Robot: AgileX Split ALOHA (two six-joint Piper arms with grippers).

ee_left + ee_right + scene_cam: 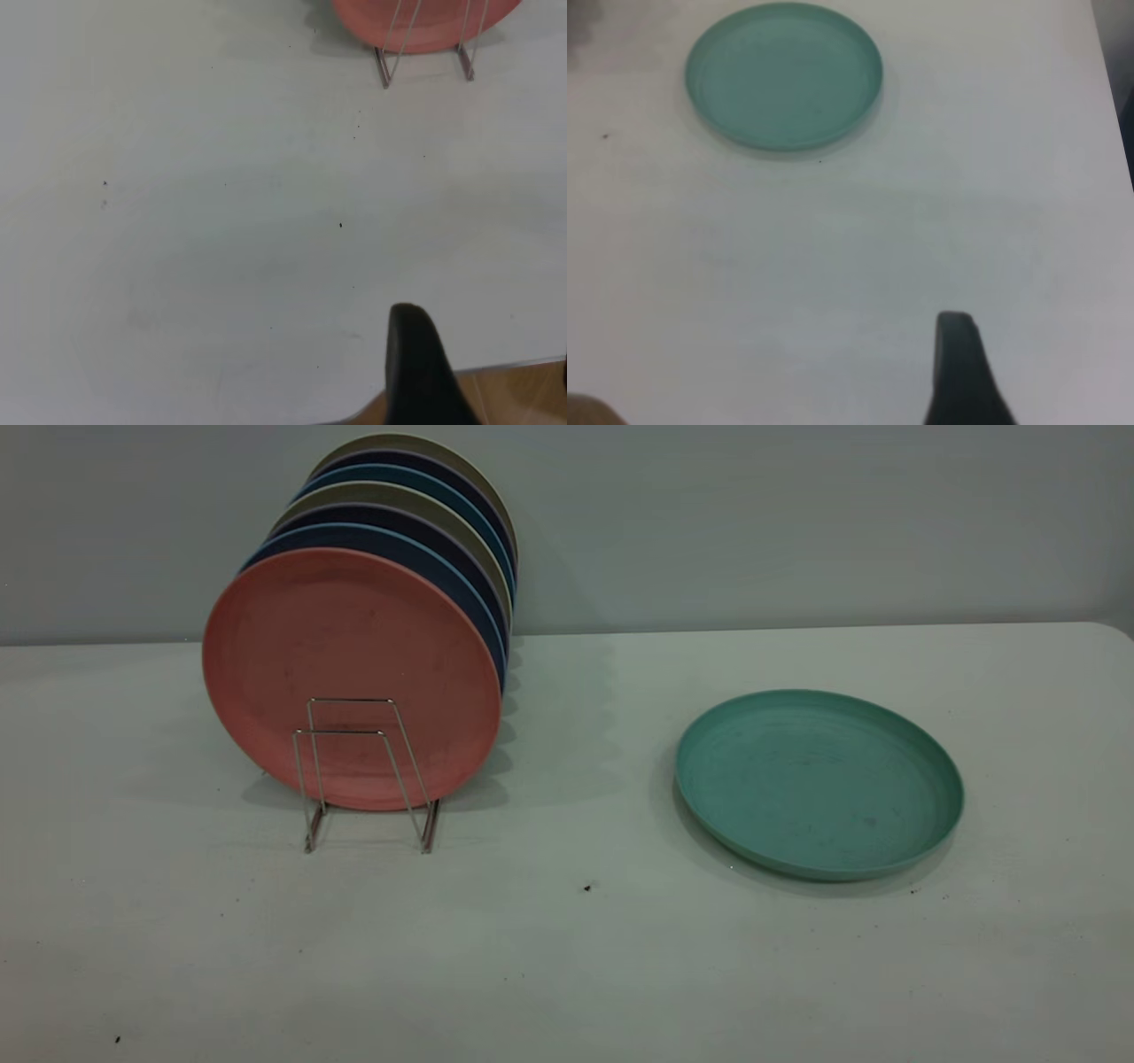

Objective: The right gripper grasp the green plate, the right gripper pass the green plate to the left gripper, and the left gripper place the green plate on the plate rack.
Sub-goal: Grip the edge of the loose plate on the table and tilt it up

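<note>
The green plate (819, 784) lies flat on the white table, right of centre; it also shows far off in the right wrist view (784, 75). The plate rack (363, 771) stands at the left, and its two front wire loops are free. Neither gripper shows in the exterior view. My right gripper (961, 372) shows only as a black tip over bare table, well short of the green plate. My left gripper (421, 372) shows only as a black tip near the table's edge, far from the rack's feet (425, 62).
A salmon-pink plate (354, 655) stands upright at the front of the rack, with several blue and olive plates (416, 531) behind it. A grey wall is behind the table. A wooden floor (514, 394) shows past the table edge.
</note>
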